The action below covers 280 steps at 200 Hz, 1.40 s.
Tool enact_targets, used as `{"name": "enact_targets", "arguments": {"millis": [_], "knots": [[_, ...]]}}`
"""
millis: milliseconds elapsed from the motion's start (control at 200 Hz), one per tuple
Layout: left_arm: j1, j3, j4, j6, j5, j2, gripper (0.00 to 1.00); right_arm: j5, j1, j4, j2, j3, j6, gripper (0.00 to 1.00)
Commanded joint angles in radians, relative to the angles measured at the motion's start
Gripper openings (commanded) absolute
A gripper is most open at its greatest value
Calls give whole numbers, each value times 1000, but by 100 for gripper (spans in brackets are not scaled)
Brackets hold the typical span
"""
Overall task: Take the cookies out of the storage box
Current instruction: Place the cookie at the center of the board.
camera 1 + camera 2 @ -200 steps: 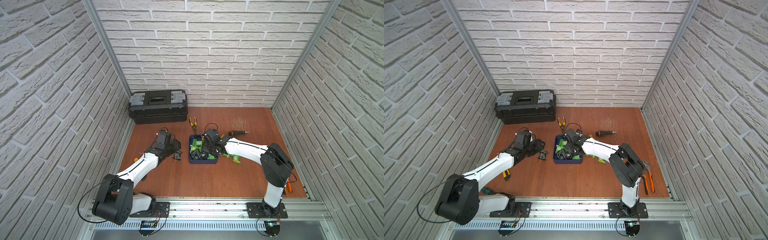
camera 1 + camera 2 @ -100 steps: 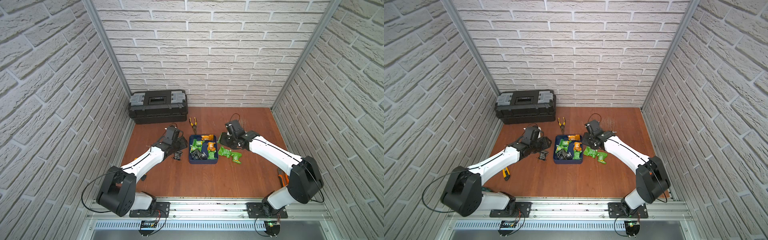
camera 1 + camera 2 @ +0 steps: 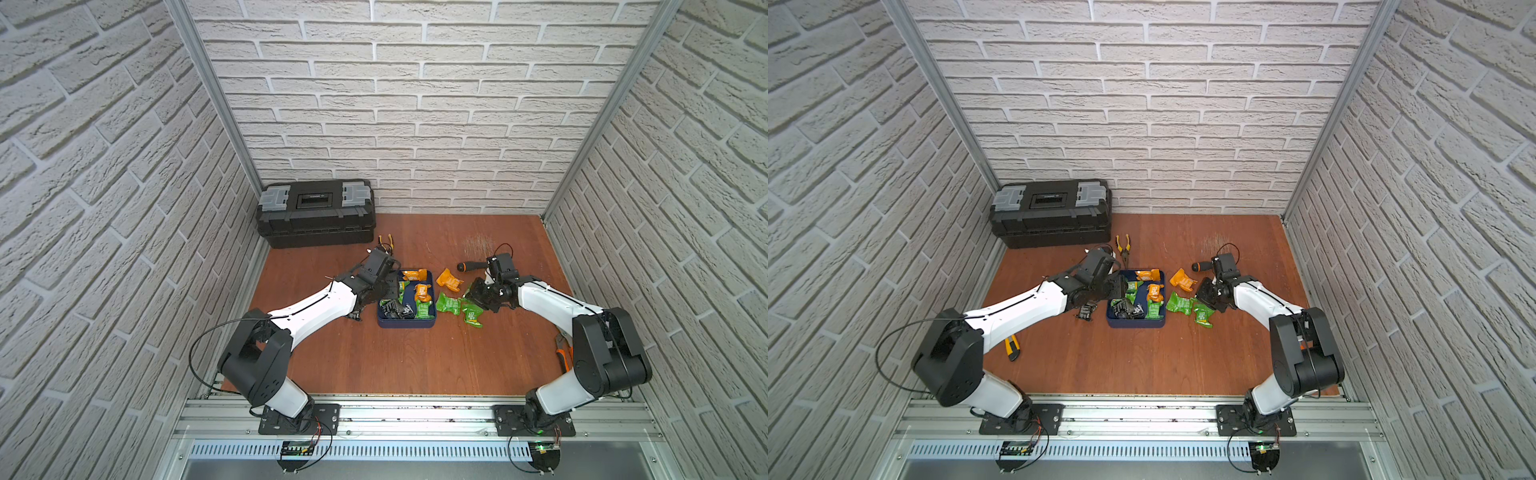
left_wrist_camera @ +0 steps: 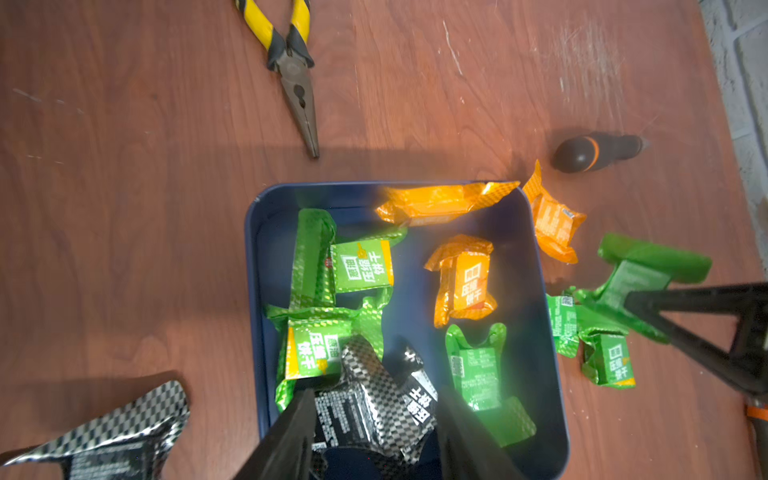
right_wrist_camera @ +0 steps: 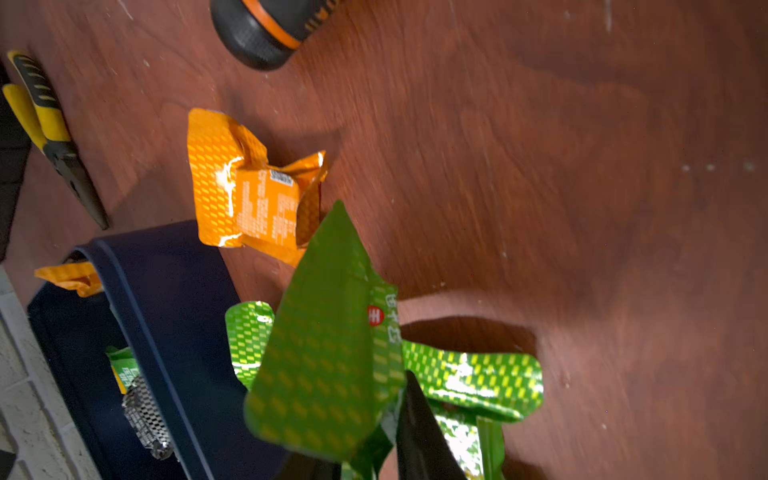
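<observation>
Right pincer (image 5: 361, 444) clamps a green packet (image 5: 324, 353) just beside the box (image 4: 250, 266). The left pincer (image 4: 376, 399) stands part-open above black packets (image 4: 399, 401) inside the box.

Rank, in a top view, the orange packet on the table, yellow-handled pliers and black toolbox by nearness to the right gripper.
1. Orange packet, beside the right gripper.
2. Yellow-handled pliers, behind the storage box.
3. Black toolbox, back corner.
</observation>
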Motion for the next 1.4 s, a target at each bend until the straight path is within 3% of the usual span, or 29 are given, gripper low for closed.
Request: {"name": "enact_targets", "arguments": {"millis": [0, 395, 900, 1165, 1395], "knots": [[-9, 32, 16, 11, 13, 27, 53, -37, -27, 98, 32, 0, -22, 11], [-12, 50, 40, 4, 62, 67, 53, -25, -69, 132, 51, -30, -30, 19], [-15, 68, 49, 9, 91, 93, 54, 92, -70, 4, -67, -33, -59, 45], [-32, 125, 39, 13, 115, 169, 55, 106, -58, -41, -171, -49, -54, 49], [-72, 240, -32, 41, 63, 278, 57, 130, -41, -88, -249, -68, -62, 50]]}}
